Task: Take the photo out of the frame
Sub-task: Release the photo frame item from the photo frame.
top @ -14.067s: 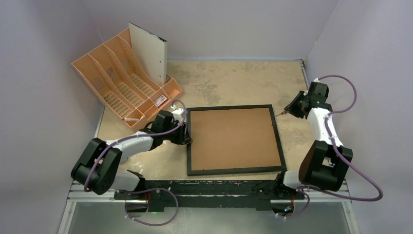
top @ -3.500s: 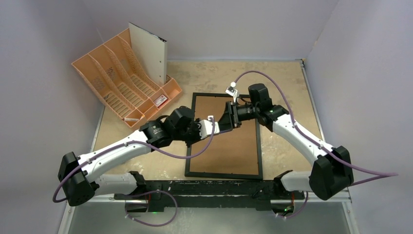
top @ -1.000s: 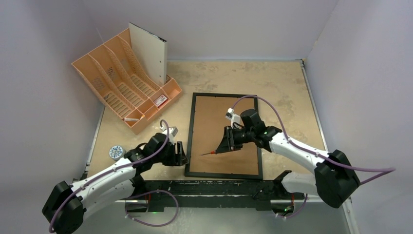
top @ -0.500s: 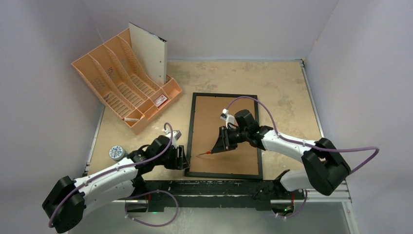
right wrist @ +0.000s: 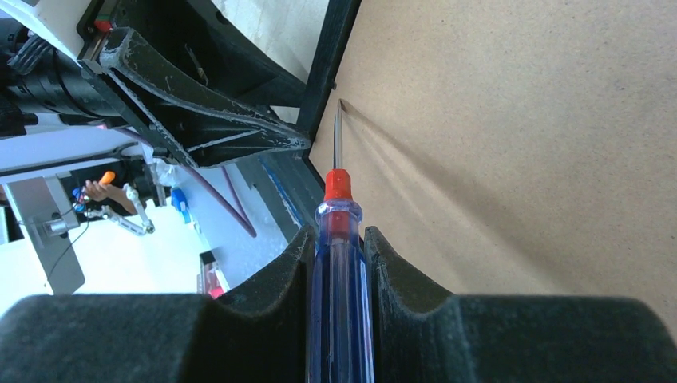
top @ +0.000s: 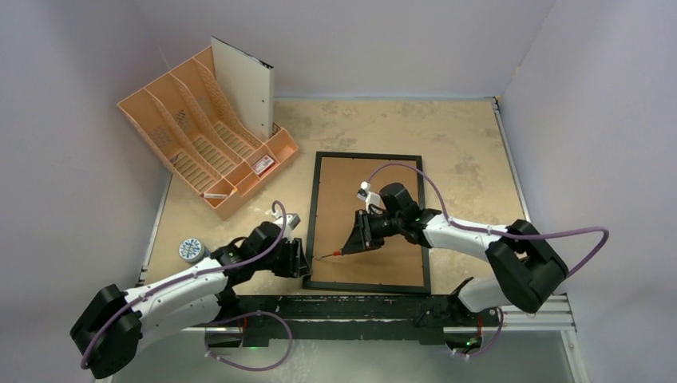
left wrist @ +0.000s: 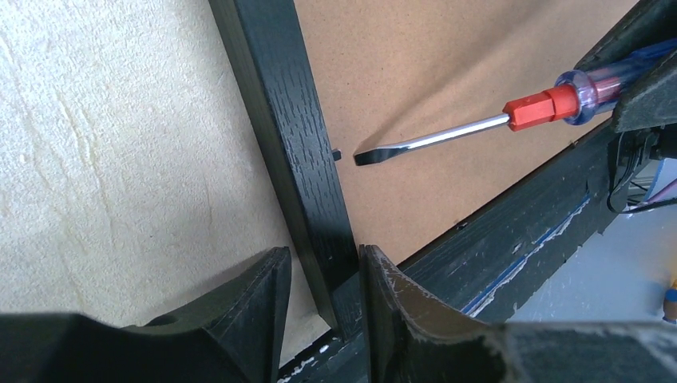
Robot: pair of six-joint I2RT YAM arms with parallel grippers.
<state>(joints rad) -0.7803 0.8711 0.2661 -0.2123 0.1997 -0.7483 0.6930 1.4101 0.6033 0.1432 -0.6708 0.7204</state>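
The black frame lies face down with its brown backing board upward. The photo is hidden under that board. My left gripper stands at the near left corner, open and astride the frame's left rail: one finger touches the rail's inner side, the other stands a little off its outer side. My right gripper is shut on a blue-handled screwdriver with a red collar. Its flat tip hovers over the board beside a small black tab on the left rail.
An orange file organiser stands at the back left with a white sheet upright in it. A small round patterned object lies just behind my left forearm. The black base rail runs along the table's near edge.
My left jaws have narrowed around the frame's left rail. My right gripper has carried the screwdriver far leftward and toward the near side, bringing its tip closer to the rail.
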